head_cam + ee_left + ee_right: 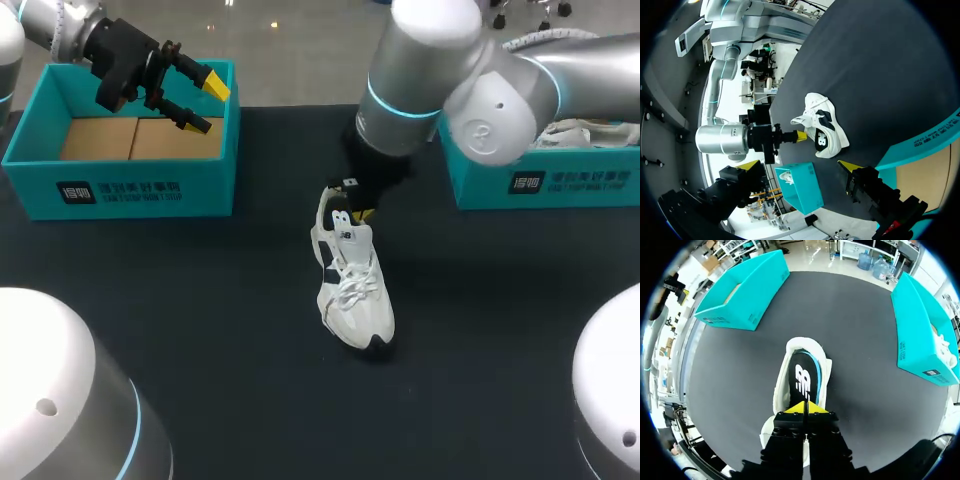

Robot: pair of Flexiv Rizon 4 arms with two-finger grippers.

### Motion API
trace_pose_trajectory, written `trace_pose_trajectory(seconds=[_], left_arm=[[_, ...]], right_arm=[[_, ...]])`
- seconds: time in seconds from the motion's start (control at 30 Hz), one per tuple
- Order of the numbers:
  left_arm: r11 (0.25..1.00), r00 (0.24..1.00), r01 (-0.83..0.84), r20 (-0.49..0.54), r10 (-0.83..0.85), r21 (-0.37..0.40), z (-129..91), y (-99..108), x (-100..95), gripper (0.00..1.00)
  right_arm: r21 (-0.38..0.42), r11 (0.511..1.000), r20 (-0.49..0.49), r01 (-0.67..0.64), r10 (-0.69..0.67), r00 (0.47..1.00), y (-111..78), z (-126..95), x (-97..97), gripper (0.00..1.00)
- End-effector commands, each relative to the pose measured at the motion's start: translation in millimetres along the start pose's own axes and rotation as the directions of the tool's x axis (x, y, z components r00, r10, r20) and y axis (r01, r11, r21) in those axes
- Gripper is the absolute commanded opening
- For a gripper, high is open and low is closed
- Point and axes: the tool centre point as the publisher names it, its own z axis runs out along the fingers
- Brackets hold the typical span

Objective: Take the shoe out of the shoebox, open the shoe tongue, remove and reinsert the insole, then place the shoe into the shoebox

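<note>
Shoe (355, 290) and right gripper (358, 212) meet mid-table in the head view. The white trainer stands on its sole on the dark table (200, 330), toe toward the robot, and the right arm reaches down to its heel opening. The left gripper (208, 104) hangs over the left shoebox (130, 185), well apart from the shoe, with its fingers spread and nothing between them. That box shows only its cardboard floor. The right shoebox (540, 182) holds a second shoe (580, 135).

The left wrist view looks across the table at the shoe from the side. The black insole (821, 141) lies down inside the shoe, and the right arm's yellow tips are shut above the opening near the tongue.

The right wrist view looks down along its own fingers. The two yellow tips are pressed together above the shoe opening near the tongue, though any contact is hidden under the tips. The insole lies along the inside of the shoe.

The main worry, as I judge it, is that nothing braces the shoe. If the forefoot of the insole binds inside, a pull could drag or tip the whole trainer instead of freeing the insole. The pinch is also on a thin edge, so the insole could slip out. If it is pushed inward instead, it could buckle and fold rather than seat flat.
</note>
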Motion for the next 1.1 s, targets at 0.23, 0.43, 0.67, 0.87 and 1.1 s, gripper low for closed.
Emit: trace_pose_trajectory(seconds=[0.23,0.43,0.67,0.87,1.1], left_arm=[[1.0,1.0,-0.001,-0.002,0.001,0.002,-1,0,0.2,1.0],[1.0,1.0,-0.001,-0.002,0.001,0.002,-1,0,0.2,1.0],[1.0,1.0,-0.001,-0.002,0.001,0.002,-1,0,0.2,1.0],[1.0,1.0,-0.001,-0.002,0.001,0.002,-1,0,0.2,1.0],[1.0,1.0,-0.001,-0.002,0.001,0.002,-1,0,0.2,1.0]], right_arm=[[0.044,0.999,0.116,0.02,-0.025,0.993,2.7,12,4.1,0.0],[0.056,0.998,0.086,0.023,-0.028,0.996,1.0,18,11.0,0.0],[0.108,0.993,0.087,0.039,-0.049,0.995,-6.2,31,15.1,0.0],[0.143,0.989,0.115,0.023,-0.04,0.993,-9.6,37,7.6,0.0],[0.179,0.984,0.114,0.021,-0.042,0.993,-14.0,51,8.6,0.0]])
